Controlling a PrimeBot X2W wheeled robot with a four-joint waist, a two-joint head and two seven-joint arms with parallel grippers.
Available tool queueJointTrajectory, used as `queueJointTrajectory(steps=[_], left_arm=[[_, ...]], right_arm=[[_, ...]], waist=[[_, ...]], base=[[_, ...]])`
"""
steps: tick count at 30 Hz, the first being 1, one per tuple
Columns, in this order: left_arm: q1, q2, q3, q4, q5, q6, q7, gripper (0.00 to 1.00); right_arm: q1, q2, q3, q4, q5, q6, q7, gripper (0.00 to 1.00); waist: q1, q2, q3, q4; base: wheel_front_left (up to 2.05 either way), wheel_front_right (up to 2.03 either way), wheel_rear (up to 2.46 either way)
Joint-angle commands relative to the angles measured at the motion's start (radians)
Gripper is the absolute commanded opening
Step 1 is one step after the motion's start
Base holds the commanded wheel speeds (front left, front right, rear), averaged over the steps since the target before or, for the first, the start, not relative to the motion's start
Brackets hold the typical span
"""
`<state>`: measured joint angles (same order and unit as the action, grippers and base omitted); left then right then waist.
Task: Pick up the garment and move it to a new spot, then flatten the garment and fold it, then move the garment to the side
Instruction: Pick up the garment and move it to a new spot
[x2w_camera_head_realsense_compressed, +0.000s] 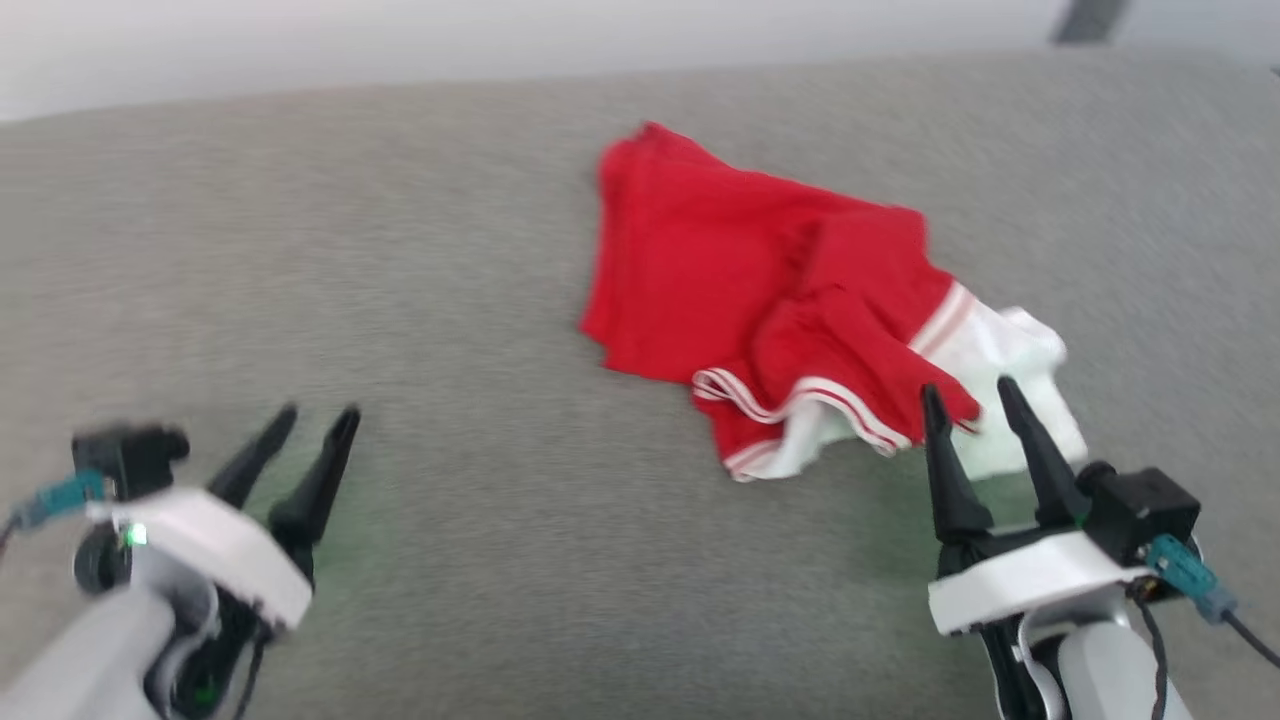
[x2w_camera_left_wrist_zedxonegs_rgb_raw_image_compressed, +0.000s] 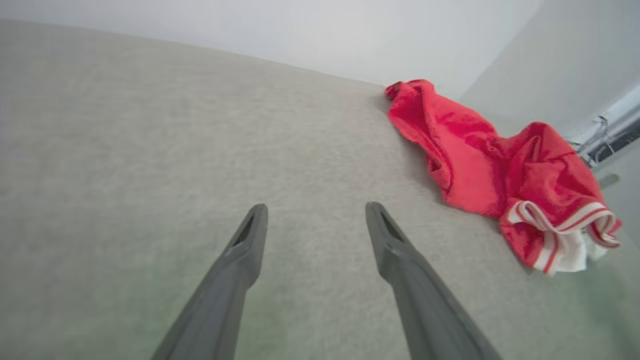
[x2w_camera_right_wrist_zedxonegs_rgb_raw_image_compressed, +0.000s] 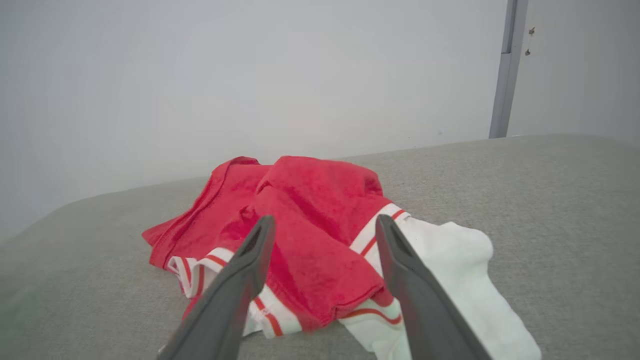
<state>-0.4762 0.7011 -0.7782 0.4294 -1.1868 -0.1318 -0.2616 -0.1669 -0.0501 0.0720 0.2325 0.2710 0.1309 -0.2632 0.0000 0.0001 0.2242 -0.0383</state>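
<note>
- One garment (x2w_camera_head_realsense_compressed: 760, 290) lies crumpled in a loose heap on the grey fabric-covered surface (x2w_camera_head_realsense_compressed: 450, 250), right of centre in the head view; neither claw grips it
- Most of it is red cloth, bunched in thick folds; a white sleeve (x2w_camera_head_realsense_compressed: 1010, 350) spills out at the near right edge; white-and-red stripe trim (x2w_camera_head_realsense_compressed: 800, 395) runs where red meets white and curls along the near hem
- Right claw (x2w_camera_head_realsense_compressed: 968, 388): its two dark fingers stand apart, tips over the near edge of the heap beside the sleeve; in the right wrist view the red folds lie between and beyond the fingers; whether the tips touch the cloth I cannot tell
- Left claw (x2w_camera_head_realsense_compressed: 320, 410): fingers apart and empty, over the surface at the lower left, well apart from the garment; bare grey cloth lies between them
- Behind the far edge of the surface stands a pale wall (x2w_camera_right_wrist_zedxonegs_rgb_raw_image_compressed: 250, 75); a grey upright strip (x2w_camera_right_wrist_zedxonegs_rgb_raw_image_compressed: 507, 75) runs down it at the right of the right wrist view
</note>
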Motion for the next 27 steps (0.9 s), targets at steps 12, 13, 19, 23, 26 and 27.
queueJointTrajectory(steps=[12, 13, 19, 23, 26, 27], left_arm=[[0.350, -0.130, 0.342, 0.027, 0.248, 0.002, -0.005, 1.00], [0.374, -0.140, 0.374, 0.017, 0.271, 0.002, -0.005, 1.00], [0.489, -0.211, 0.574, -0.089, 0.466, 0.002, -0.005, 1.00], [0.538, -0.273, 0.693, -0.194, 0.600, 0.002, -0.005, 1.00], [0.568, -0.302, 0.745, -0.273, 0.682, 0.002, -0.005, 1.00], [0.577, -0.308, 0.753, -0.296, 0.703, 0.002, -0.005, 1.00]], right_arm=[[0.114, -0.001, -0.065, 0.041, -0.040, 0.000, -0.002, 1.00], [0.121, -0.001, -0.069, 0.040, -0.044, 0.000, -0.002, 1.00], [0.147, -0.001, -0.116, 0.015, -0.059, 0.000, -0.002, 1.00], [0.153, -0.001, -0.138, -0.005, -0.048, 0.000, -0.002, 1.00], [0.153, -0.001, -0.147, -0.027, -0.045, 0.000, -0.002, 1.00], [0.153, -0.001, -0.149, -0.033, -0.044, 0.000, -0.002, 1.00]], waist=[[0.0000, -0.0001, -0.198, 0.189], [0.0000, -0.0001, -0.205, 0.191], [0.0000, -0.0001, -0.222, 0.202], [0.0000, -0.0001, -0.221, 0.207], [0.0000, -0.0001, -0.218, 0.206], [0.0000, -0.0001, -0.216, 0.205]], base=[[0.00, 0.00, 0.00], [0.00, 0.00, 0.00], [0.00, 0.00, 0.00], [0.00, 0.00, 0.00], [0.00, 0.00, 0.00], [0.00, 0.00, 0.00]])
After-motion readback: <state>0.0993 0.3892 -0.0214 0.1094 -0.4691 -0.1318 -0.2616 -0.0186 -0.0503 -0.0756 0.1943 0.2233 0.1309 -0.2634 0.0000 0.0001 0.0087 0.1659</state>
